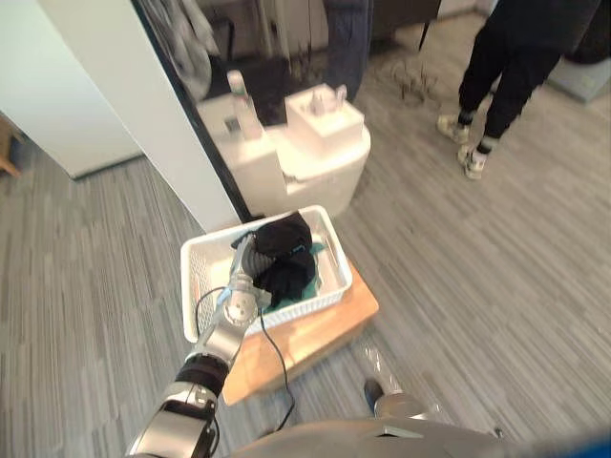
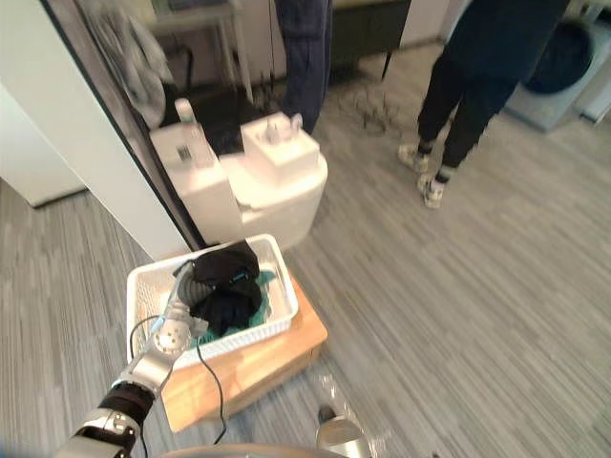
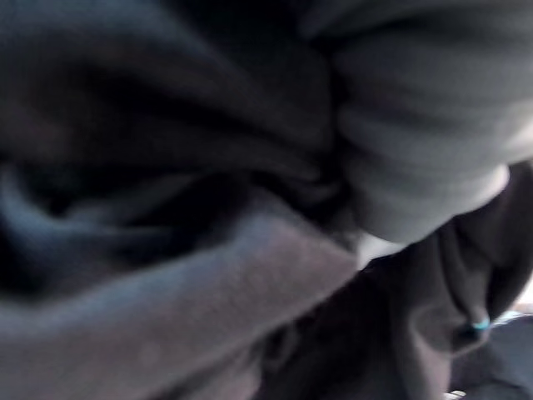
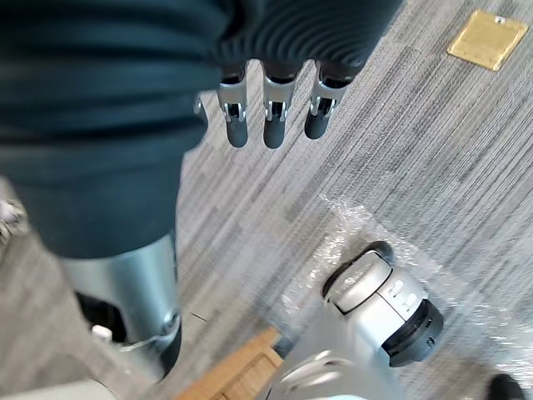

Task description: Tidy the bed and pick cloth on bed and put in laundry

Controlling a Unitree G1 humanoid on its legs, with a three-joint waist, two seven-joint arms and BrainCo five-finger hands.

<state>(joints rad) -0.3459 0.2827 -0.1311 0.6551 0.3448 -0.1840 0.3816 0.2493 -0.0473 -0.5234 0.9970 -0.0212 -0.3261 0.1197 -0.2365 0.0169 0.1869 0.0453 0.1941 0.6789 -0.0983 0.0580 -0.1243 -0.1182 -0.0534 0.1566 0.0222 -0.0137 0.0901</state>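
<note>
Grey plank-patterned floor (image 1: 477,286) runs all around the white laundry basket (image 1: 191,260), which I take as my landmark. Behind the basket and off to its left stands a tall white wall panel (image 1: 124,86) with a dark edge. Well apart from the basket, at the far right, a person (image 1: 506,67) in dark trousers and pale shoes stands on the floor. Just behind the basket sits a bulky white unit (image 1: 320,157) with a rounded body and a boxy top. Under the basket lies a low wooden platform (image 1: 320,334); its pale board sticks out past the basket's near side and right corner.

The basket has slotted walls and sits off-centre on that platform, its left part overhanging the edge. Inside it, a dark cloth (image 1: 286,250) is heaped in loose folds, filling the basket's middle and right part and rising above the rim. Beneath the dark cloth, a teal cloth (image 1: 316,251) peeks out along the basket's floor.

My left arm reaches into the basket from its near left side. My left hand (image 1: 245,256) lies against the dark cloth, buried in its folds, and I cannot tell whether it grips the fabric or merely rests there. My right hand (image 4: 275,100) hangs over the floor with its fingers straight and relaxed, holding nothing. A small brass plate (image 4: 487,37) is set into the floor beyond that hand.
</note>
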